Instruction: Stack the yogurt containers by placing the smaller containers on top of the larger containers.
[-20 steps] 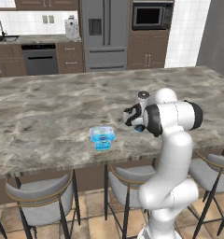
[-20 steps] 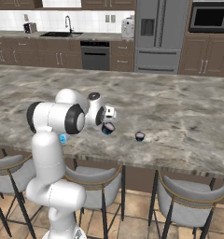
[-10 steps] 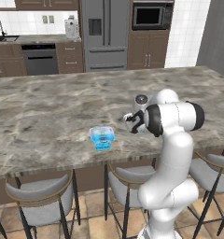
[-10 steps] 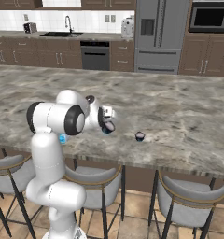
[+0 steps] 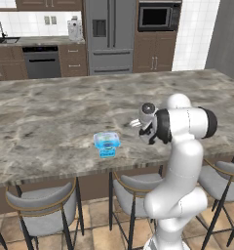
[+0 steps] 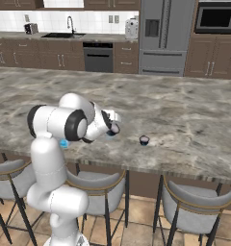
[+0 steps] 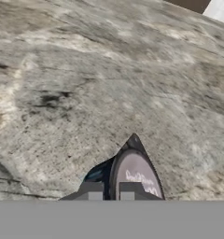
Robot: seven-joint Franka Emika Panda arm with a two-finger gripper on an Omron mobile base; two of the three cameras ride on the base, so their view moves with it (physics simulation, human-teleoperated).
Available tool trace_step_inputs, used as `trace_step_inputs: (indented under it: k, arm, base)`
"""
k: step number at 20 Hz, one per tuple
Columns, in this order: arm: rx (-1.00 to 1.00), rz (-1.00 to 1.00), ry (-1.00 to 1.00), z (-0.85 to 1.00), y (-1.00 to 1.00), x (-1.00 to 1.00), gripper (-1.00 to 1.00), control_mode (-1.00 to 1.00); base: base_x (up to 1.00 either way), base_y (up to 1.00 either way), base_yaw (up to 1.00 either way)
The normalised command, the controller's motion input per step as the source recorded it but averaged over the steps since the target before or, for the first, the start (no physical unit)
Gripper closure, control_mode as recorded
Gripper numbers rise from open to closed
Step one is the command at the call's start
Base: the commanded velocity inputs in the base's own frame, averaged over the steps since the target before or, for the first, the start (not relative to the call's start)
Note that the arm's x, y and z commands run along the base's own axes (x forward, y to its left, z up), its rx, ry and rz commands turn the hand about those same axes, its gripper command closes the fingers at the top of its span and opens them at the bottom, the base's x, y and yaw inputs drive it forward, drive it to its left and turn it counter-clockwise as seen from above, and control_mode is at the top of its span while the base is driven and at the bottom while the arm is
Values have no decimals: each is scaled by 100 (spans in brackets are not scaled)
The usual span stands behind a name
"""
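Note:
My gripper [image 6: 112, 126] is shut on the small dark cup [image 6: 114, 129] with the pale top, just over the counter near its front edge. In the hand view the cup [image 7: 135, 173] lies tilted against the fingertips [image 7: 91, 190]. The gripper [image 5: 140, 125] is to the right of the light-blue squarish tub [image 5: 107, 144], about a hand's width away. A corner of the tub [image 6: 64, 143] peeks out behind my arm in the right base view. The much tinier dark cup [image 6: 144, 140] stands alone on the counter to the right of the gripper.
The marble island counter [image 5: 50, 112] stretches wide to the left and back. Grey bar stools [image 5: 43, 212] stand under its front edge. Fridge, oven and cabinets line the far wall.
The jaws have closed in on the small dark cup, and the hand has tilted. The tub and the tiny cup have not moved.

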Motion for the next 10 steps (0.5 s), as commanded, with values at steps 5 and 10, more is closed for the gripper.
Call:
trace_step_inputs:
  k: [5,10]
  arm:
    - [-8,-2,0,28,2,-10,100,-100]
    - [-7,-5,0,36,2,-5,100,-100]
  base:
    - [0,0,0]
    - [0,0,0]
